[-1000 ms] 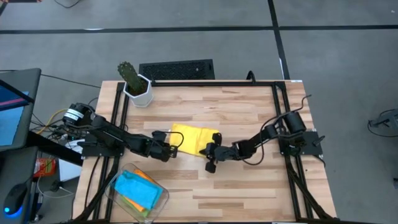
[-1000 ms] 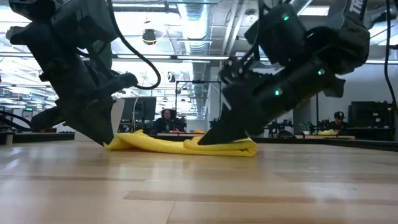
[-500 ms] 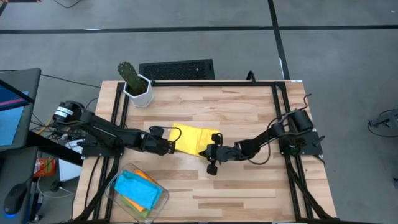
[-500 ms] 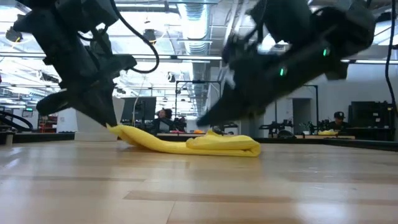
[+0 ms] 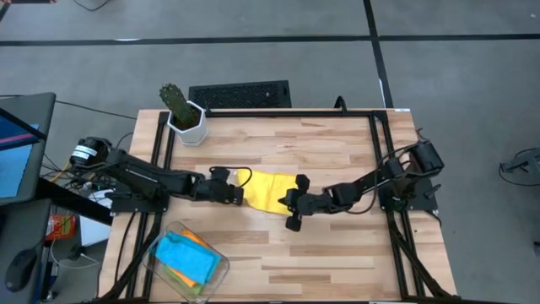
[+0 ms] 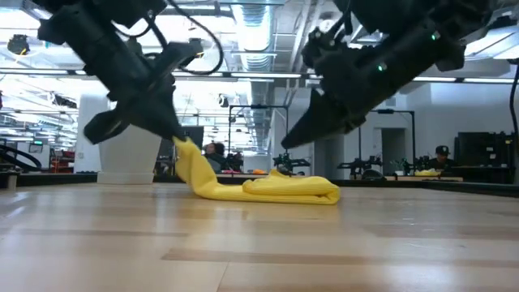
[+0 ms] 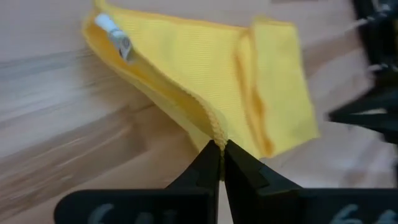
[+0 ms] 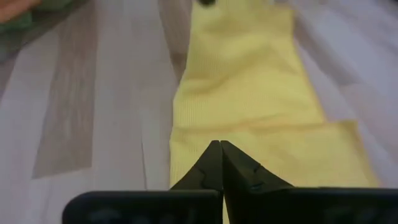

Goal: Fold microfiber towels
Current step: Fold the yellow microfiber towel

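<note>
Soft yellow microfiber towel (image 5: pixel 266 190) sits mid-frame on the wooden table (image 5: pixel 337 152), partly folded; it looks light, floppy and non-slip. Left gripper (image 7: pixel 219 152) is pinched on its left hem, lifting it. Right gripper (image 5: pixel 293 203) is closed at the right edge, apparently empty; best hold is a corner or hem.

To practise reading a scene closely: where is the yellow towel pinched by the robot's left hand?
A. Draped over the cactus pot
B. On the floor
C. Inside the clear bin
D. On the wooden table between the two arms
D: the yellow towel lies on the wooden table, its edge pinched by the left hand.
</note>
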